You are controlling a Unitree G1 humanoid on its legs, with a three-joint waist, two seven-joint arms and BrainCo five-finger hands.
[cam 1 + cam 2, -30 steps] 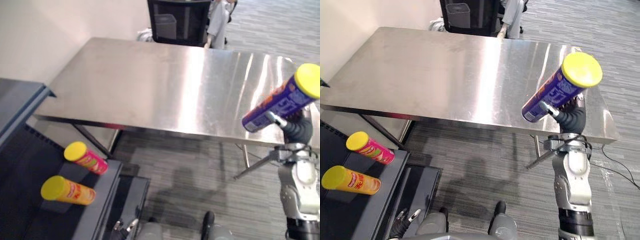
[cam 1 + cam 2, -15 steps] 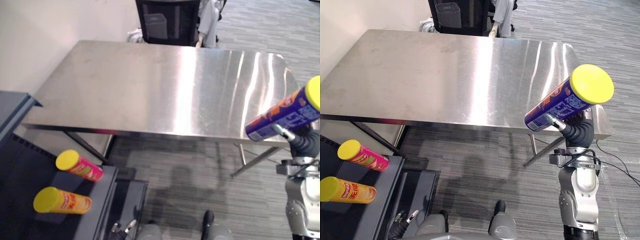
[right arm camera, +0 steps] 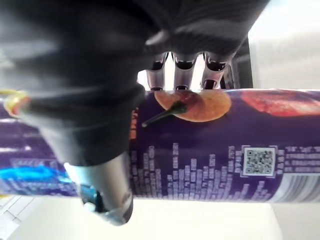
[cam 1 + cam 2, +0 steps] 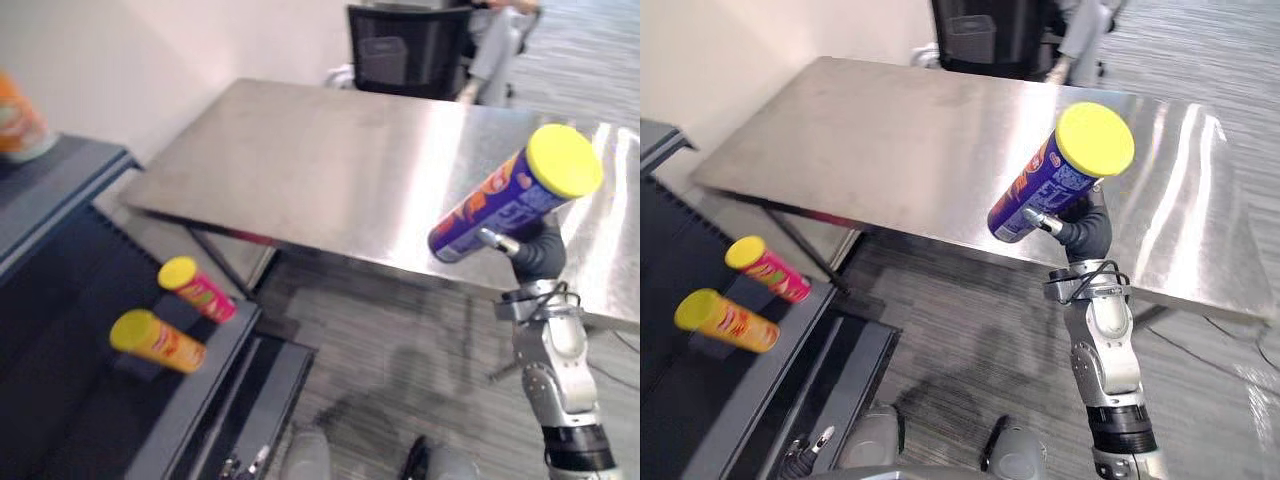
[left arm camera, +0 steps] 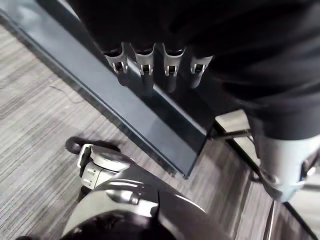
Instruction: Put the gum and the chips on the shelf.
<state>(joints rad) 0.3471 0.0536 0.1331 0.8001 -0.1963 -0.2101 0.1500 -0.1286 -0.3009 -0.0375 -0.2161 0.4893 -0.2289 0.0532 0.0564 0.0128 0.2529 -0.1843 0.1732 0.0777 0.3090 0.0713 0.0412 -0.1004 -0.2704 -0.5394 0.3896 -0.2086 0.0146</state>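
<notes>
A purple chips can [image 4: 500, 205] with a yellow lid was held tilted, lid uppermost, in the right hand [image 4: 538, 252], whose fingers and thumb were curled round its lower part. It was raised in the air over the near edge of the steel table [image 4: 330, 150]. On the dark shelf [image 4: 60, 330] at the robot's left, a pink can [image 4: 197, 288] and an orange can [image 4: 157, 341] were seen standing upright, near each other but apart. The left hand [image 5: 145, 64] was seen low beside the shelf's edge, fingers relaxed, nothing held.

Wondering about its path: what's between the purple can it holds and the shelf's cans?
Between purple can and pink can: just carpet and the steel table's near edge, in both eye views.
</notes>
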